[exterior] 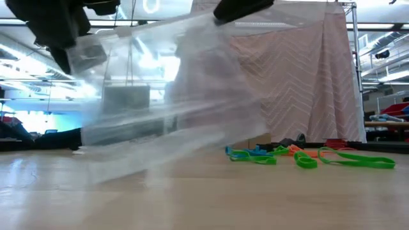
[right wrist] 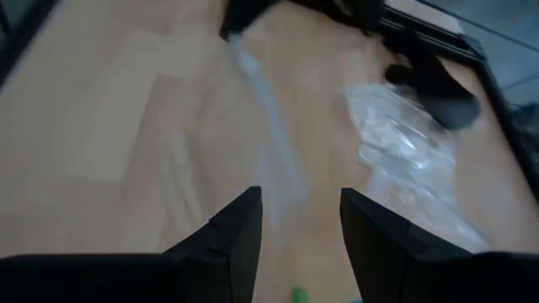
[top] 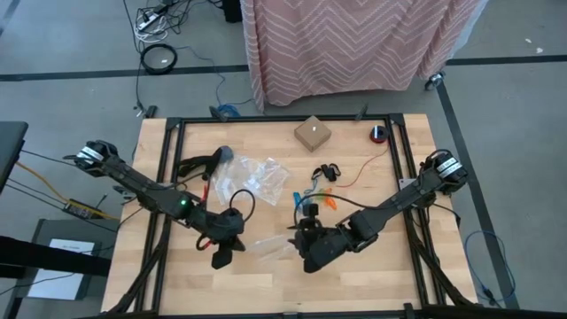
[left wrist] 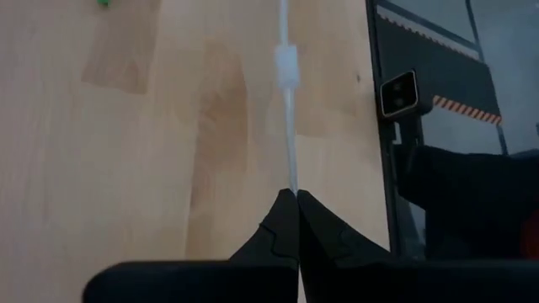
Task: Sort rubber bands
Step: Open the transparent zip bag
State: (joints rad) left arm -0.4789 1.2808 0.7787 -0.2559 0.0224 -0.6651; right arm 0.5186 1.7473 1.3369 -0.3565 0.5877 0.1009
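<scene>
A clear zip bag (exterior: 160,96) hangs stretched between my two grippers near the table's front middle. My left gripper (left wrist: 295,192) is shut on its left end. My right gripper (right wrist: 301,202) stands open at its right end, with the bag's top edge (right wrist: 269,143) running into the gap between the fingers. The rubber bands (top: 321,186) lie in a loose heap on the table behind the bag, black, blue, orange and green (exterior: 345,158). No gripper touches them. My left gripper pinches the bag's zip edge (left wrist: 291,172) between its two shut fingertips, just short of the white slider (left wrist: 286,67). The fingers slant down and lie along the edge. The bag hangs below, lifted, its film drawn toward my right gripper. My right gripper: the bag's upper right corner (exterior: 217,25) rises to one dark finger (exterior: 243,6), and that end of the bag hangs from it. The fingers stand apart. Which finger carries the film, and whether one is inside the bag, cannot be told.
A heap of more clear bags (top: 252,182) lies left of the rubber bands, with a dark tool (top: 208,161) beside it. A wooden block (top: 312,133) and a small red and black thing (top: 379,133) sit near the far edge. Bare wood lies in front of the grippers.
</scene>
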